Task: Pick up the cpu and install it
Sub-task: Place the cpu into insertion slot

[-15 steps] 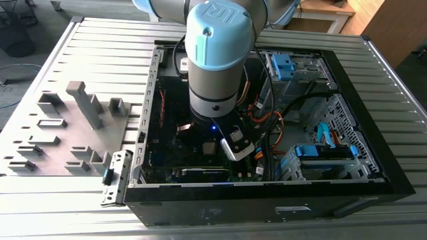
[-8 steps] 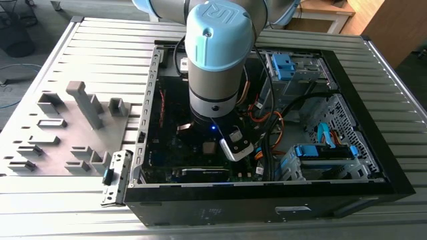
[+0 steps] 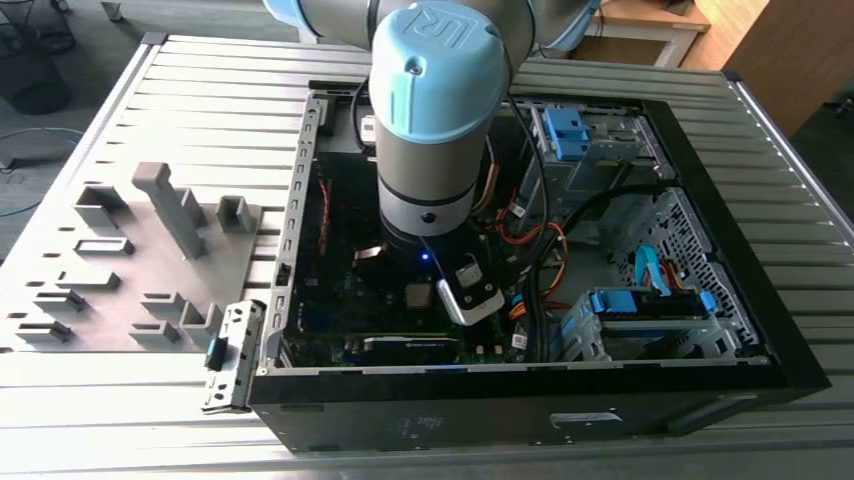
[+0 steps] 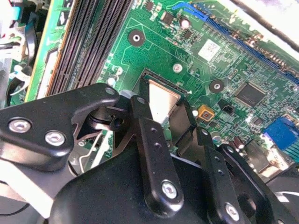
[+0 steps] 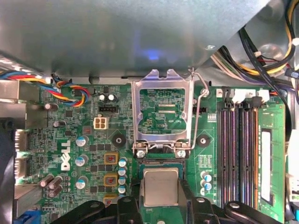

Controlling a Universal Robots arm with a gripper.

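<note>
Right, exterior view: arm (image 3: 427, 120) down inside open case (image 3: 747, 330) on slatted table (image 3: 200, 90), floor (image 3: 34, 160) left. First wrist view: gripper (image 5: 161, 196) pinches cpu (image 5: 161, 185) at socket (image 5: 159, 163), bracket (image 5: 162, 112) raised. Second wrist view: cpu over green board (image 4: 224, 60).

A ribbed, silver-grey metal table (image 3: 200, 80) of long parallel slats carries everything, running from the near edge to the far edge of the scene. A large black computer case (image 3: 534, 415) lies on it, open side up, over the middle and the exterior view's right. Just beside the case, at the exterior view's left, a flat grey fixture plate (image 3: 147, 275) lies on the slats, with matte grey blocks (image 3: 171, 205) of several heights standing on it.
</note>
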